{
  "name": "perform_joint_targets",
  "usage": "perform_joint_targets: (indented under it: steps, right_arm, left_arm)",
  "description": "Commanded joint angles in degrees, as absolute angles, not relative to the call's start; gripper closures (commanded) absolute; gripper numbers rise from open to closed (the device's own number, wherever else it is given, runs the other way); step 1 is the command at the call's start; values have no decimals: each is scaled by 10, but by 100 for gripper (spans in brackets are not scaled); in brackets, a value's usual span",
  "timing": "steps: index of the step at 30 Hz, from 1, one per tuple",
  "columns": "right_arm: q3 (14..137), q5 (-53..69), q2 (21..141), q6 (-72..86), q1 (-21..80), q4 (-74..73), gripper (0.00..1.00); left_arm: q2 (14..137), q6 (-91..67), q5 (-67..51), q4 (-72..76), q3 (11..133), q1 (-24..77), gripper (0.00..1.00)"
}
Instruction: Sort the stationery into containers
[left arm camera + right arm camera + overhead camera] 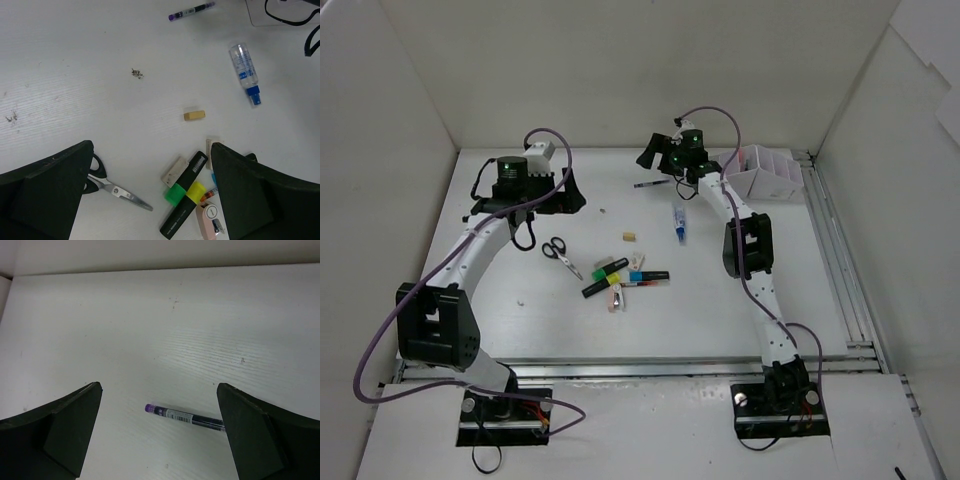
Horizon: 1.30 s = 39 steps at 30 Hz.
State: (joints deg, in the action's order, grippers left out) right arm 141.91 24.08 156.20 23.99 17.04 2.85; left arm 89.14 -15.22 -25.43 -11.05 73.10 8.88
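- Presently, sorting looks begun: most of the stationery lies loose on the worktop point(700, 300), and the white organiser point(765, 172) at the far right shows something pinkish-red inside, as far as I can tell.
- Scissors point(560, 254), marker heap point(620, 275), eraser point(630, 237) and blue-tipped tube point(678, 224) sit mid-worktop.
- The purple-capped pen point(182, 416) lies just below the right fingers point(255, 435), which are spread wide and empty.
- Left fingers point(45, 195) are spread wide and empty above the scissors and markers.
- The worktop is white and lightly scuffed, with white walls around it.
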Motion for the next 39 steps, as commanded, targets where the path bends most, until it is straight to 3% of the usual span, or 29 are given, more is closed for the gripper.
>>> perform_joint_targets:
  steps: [1, 10, 22, 31, 39]
  right_arm:
    - [1419, 265, 1578, 366, 168, 121, 2]
    - [1320, 226, 1543, 433, 168, 145, 2]
    - [969, 128, 1287, 345, 201, 160, 2]
    - [934, 46, 1197, 279, 226, 65, 2]
    - [919, -173, 1164, 449, 248, -14, 2]
  left_arm:
    - [852, -156, -232, -88, 737, 89, 0]
    - [830, -156, -201, -109, 725, 89, 1]
    - [795, -163, -202, -104, 689, 89, 1]
    - [747, -166, -200, -98, 646, 89, 0]
    - [730, -165, -204, -94, 633, 89, 1]
